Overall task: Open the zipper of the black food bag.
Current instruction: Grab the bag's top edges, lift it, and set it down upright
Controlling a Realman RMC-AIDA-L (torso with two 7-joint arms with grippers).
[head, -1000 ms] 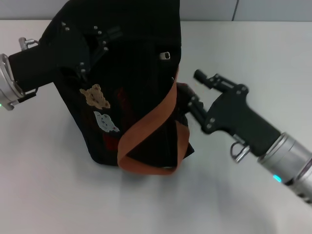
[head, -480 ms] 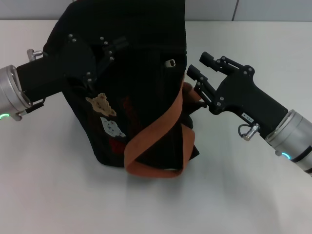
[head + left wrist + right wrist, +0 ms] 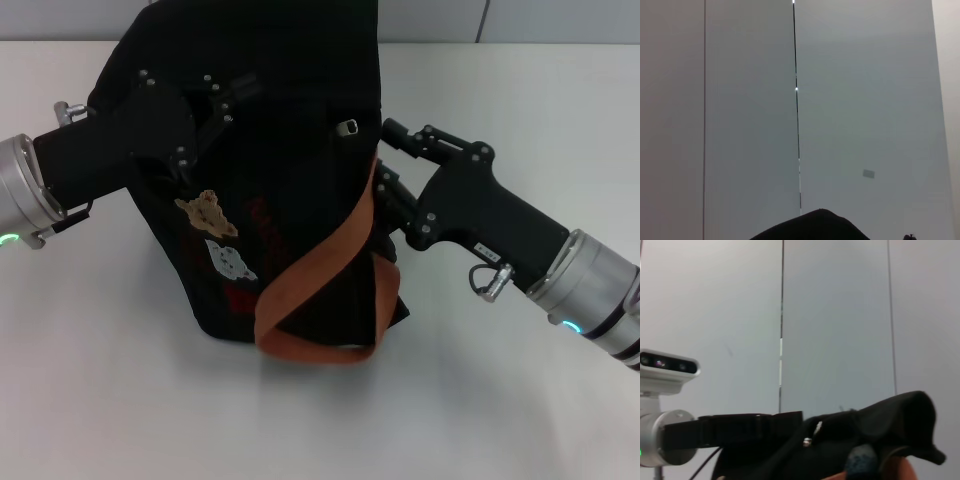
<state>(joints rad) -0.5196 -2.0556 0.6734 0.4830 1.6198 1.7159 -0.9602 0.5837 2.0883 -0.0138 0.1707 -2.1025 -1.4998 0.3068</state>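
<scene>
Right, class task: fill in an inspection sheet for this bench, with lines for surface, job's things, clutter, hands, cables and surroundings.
Surface: white table.
Job's things: black bag stands upright, orange strap draped down its front; silvery zip pull near the top edge. Whether the zip is open cannot be told.
Clutter: nothing seen.
Hands: left hand is against the bag's upper left side; right hand is at the bag's right side, just below the pull. The left grips the bag; the right is part open and holds nothing.
Cables: a thin dark cable at the base of each gripper.
Surroundings: grey wall panels behind the table.
</scene>
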